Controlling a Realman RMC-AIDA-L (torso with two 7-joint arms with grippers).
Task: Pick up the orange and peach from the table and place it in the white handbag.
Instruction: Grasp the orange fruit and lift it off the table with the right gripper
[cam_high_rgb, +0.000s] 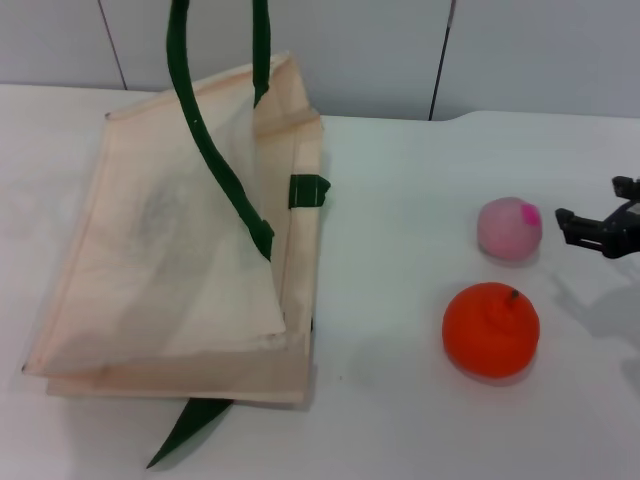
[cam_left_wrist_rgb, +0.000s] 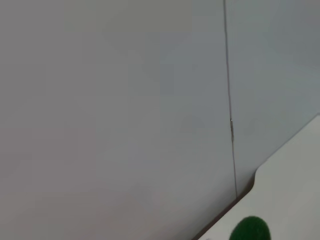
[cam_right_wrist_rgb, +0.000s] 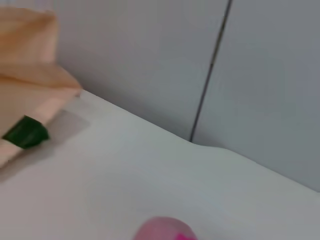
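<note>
The white handbag (cam_high_rgb: 180, 260) lies on the left of the table, and its upper side is lifted by a green handle (cam_high_rgb: 190, 100) that runs up out of the head view. A green scrap of handle (cam_left_wrist_rgb: 250, 230) shows in the left wrist view; the left gripper itself is out of view. The peach (cam_high_rgb: 509, 228) sits on the right of the table, with the orange (cam_high_rgb: 491, 328) just in front of it. My right gripper (cam_high_rgb: 594, 203) hovers open, just right of the peach and apart from it. In the right wrist view the peach (cam_right_wrist_rgb: 165, 229) is close and the handbag (cam_right_wrist_rgb: 30, 85) lies farther off.
The white table (cam_high_rgb: 400, 200) ends at a grey panelled wall (cam_high_rgb: 380, 50) behind. A loose green strap end (cam_high_rgb: 190, 428) sticks out from under the handbag's near edge. A green tab (cam_high_rgb: 308, 190) marks the bag's right side.
</note>
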